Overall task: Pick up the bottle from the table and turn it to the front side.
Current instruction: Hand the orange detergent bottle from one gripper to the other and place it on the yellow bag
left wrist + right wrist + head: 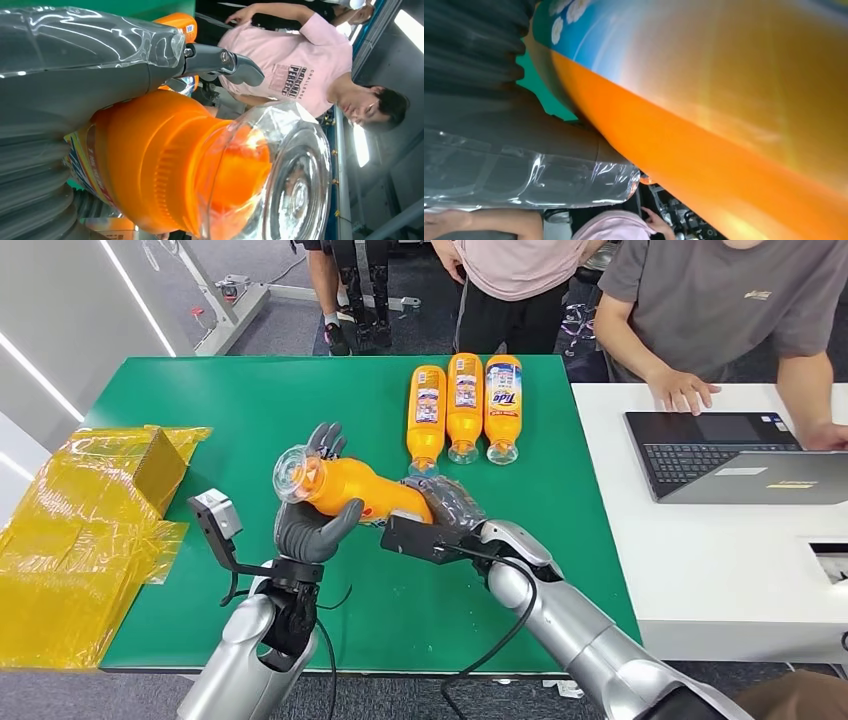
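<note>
Both of my silver arms rise from the lower edge of the head view and meet above the green counter point(250, 400), where my right hand holds one orange plastic detergent bottle point(360, 490), lifted off the surface. Its long axis runs nearly level, tilted a little, with the clear plastic cap point(295, 472) pointing to my left and slightly away from me, and the base toward my right. My left robot hand point(312, 525) is open around the bottle at the neck end from below, thumb curled across the near side and dark fingers standing up behind the cap. My right robot hand point(445, 502) is wrapped around the base end, fingers closed over the orange body. From my left wrist the cap faces the lens, clear and ribbed over the orange spout. From my right wrist the bottle's side passes close, showing a blue label edge with white flowers; its writing I cannot read.

Crumpled yellow plastic wrapping point(85, 530) covers a box at my far left. A white counter point(700, 570) to my right carries an open grey laptop point(735, 465), with a person's hand point(682, 390) beside it. Three more orange bottles point(463, 408) lie side by side at the green counter's far edge, caps toward me; the rightmost label reads "Tide".
</note>
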